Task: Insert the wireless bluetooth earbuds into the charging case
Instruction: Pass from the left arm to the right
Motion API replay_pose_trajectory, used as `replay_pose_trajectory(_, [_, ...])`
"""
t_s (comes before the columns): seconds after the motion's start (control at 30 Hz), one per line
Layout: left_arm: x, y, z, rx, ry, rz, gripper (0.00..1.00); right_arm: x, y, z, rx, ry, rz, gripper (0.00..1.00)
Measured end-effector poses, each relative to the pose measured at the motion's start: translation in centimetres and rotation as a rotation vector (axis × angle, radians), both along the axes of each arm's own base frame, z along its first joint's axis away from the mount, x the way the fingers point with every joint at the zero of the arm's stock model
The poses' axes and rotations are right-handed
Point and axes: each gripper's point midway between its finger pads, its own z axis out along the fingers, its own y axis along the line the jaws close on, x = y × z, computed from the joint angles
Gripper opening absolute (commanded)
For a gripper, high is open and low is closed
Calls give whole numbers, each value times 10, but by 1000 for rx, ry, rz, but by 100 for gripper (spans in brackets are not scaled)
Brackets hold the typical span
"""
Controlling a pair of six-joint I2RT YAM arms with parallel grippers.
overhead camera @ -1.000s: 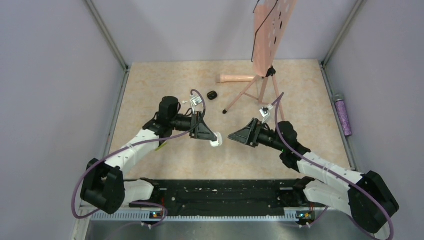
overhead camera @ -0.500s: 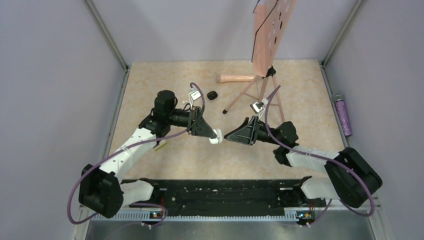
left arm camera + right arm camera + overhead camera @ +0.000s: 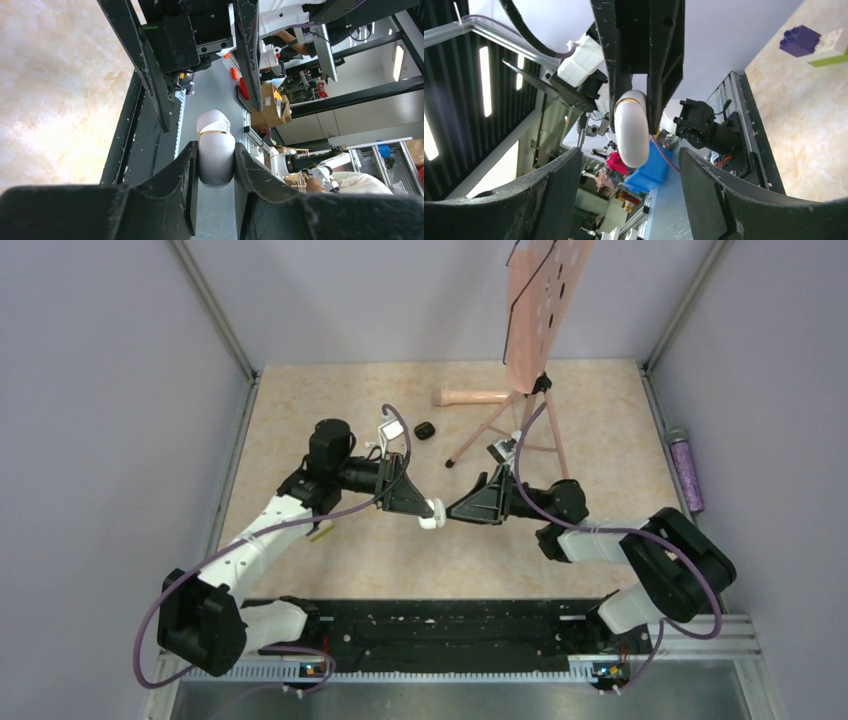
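Observation:
My left gripper [image 3: 427,511] is shut on the white oval charging case [image 3: 432,517], which has a gold band, and holds it above the table. In the left wrist view the case [image 3: 215,150] sits clamped between my fingers [image 3: 172,185]. My right gripper [image 3: 450,514] is open, its tips facing the case from the right at close range. In the right wrist view the case [image 3: 631,127] hangs between my spread fingers [image 3: 559,190] without touching them. A small black earbud piece [image 3: 424,429] lies on the table behind the left gripper; I cannot tell if it is one or two.
A pink board on a tripod [image 3: 505,425] stands at the back right, with a peach cylinder [image 3: 475,396] beside it. A purple-and-yellow block [image 3: 811,45] lies under the left arm. A purple bottle [image 3: 686,468] lies past the table's right edge. A black rail [image 3: 450,625] runs along the near edge.
My right gripper has risen, its open tips still close to the case. My left gripper has risen slightly with the case still in it.

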Motion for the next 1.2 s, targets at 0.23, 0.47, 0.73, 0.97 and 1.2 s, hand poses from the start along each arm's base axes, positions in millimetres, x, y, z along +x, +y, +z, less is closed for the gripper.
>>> replay_pose_trajectory(0.23, [0,-1,6,-7,-14,-6,0,-2,4,17,31,-16,38,68])
replay_pose_trajectory(0.47, [-1,-2,9,-11,-20,-11,0,-5,13,22,32,-20,90,53])
replay_pose_trajectory(0.73, [-2,-2,9,-13,-20,-17,0,-5,16,20,24,-7,102,46])
replay_pose_trajectory(0.97, [-2,-3,10,-13,-18,-18,0,-5,16,17,19,-3,108,35])
replay_pose_trajectory(1.2, [-3,-2,10,-12,-9,-20,0,-6,17,16,17,-4,114,6])
